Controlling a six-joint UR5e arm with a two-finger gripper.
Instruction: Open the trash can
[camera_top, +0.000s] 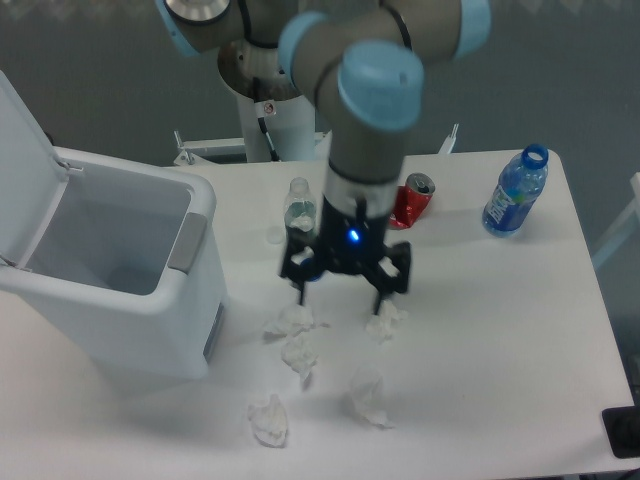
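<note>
Trash can (120, 290) gapes at the table's left edge; the claw (342, 297), spread wide, empty, hangs over tissues (296, 322).

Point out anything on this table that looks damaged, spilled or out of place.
The red can behind the gripper lies on its side and looks crushed. Crumpled tissues are scattered across the table rather than in the trash can, whose lid stands open. The blue bottle has no cap.

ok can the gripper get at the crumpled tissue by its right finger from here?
Probably yes. The gripper is open, hovering just above the tissue, and nothing sits between them.
</note>
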